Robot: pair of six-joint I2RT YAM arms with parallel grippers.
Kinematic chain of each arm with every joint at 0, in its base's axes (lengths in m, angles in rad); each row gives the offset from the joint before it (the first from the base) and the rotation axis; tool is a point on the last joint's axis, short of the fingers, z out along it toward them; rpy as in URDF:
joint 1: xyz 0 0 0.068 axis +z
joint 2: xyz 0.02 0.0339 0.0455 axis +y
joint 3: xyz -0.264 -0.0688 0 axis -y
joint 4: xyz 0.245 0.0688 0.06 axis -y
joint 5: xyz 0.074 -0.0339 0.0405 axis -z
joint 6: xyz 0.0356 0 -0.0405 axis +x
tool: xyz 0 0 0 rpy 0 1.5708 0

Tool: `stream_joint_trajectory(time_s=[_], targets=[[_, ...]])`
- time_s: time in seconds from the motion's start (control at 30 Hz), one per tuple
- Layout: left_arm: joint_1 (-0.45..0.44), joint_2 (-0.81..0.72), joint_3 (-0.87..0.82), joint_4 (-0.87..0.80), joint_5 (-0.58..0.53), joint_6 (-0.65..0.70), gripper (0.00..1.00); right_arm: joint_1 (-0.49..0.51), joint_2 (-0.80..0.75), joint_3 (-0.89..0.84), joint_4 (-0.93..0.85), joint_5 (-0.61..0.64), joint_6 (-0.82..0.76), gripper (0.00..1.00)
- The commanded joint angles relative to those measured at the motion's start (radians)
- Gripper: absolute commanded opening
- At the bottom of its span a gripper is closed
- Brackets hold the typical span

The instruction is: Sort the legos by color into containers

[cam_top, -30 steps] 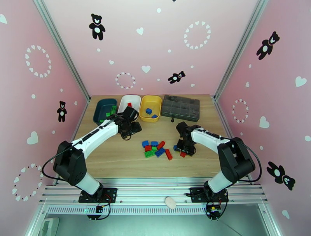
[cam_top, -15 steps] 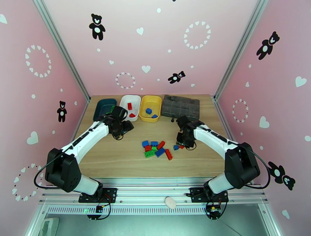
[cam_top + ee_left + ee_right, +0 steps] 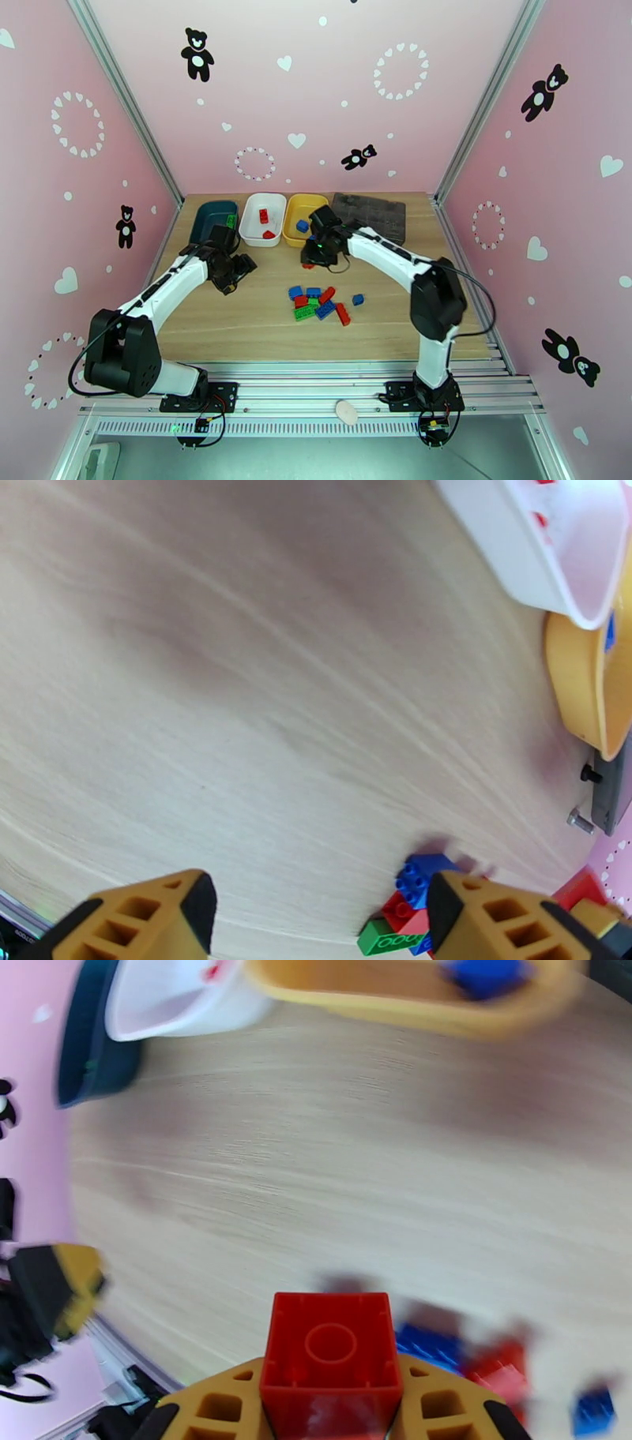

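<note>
**Red brick must reach the white tray**

The right gripper (image 3: pixel 316 251) is pinching a red brick (image 3: pixel 328 1351) between its fingers. It hovers to the right of the white tray (image 3: pixel 253 221), at the front of the yellow tray (image 3: pixel 294 209). For a good drop, I judge it should travel left until the brick is over the middle of the white tray, beside the two red bricks (image 3: pixel 263 215) lying there. Then it should go low before it lets go, so the brick does not bounce out. The left gripper (image 3: pixel 316 910), fingers spread and empty, hangs in front of the white tray, to the left. The loose legos (image 3: pixel 316 301) lie in front of the white tray, to the right.
</note>
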Motion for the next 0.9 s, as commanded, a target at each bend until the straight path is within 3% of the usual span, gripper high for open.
stream_joint_trajectory(time_s=[0.0, 0.23, 0.57, 0.73, 0.87], targets=[[0.006, -0.021, -0.015, 0.045, 0.043, -0.031, 0.75, 0.005, 0.086, 0.086, 0.143, -0.143, 0.026, 0.15], [0.026, -0.024, -0.016, 0.043, 0.057, -0.042, 0.75, 0.006, 0.267, 0.241, 0.345, -0.236, 0.169, 0.16], [0.09, -0.032, -0.006, 0.005, 0.091, 0.001, 0.75, -0.011, 0.507, 0.573, 0.442, -0.239, 0.336, 0.25], [0.089, -0.023, 0.01, -0.002, 0.106, 0.009, 0.75, -0.026, 0.658, 0.849, 0.372, -0.242, 0.375, 0.61], [0.09, -0.026, 0.028, -0.013, 0.093, 0.022, 0.75, -0.035, 0.659, 0.902, 0.342, -0.237, 0.35, 0.71]])
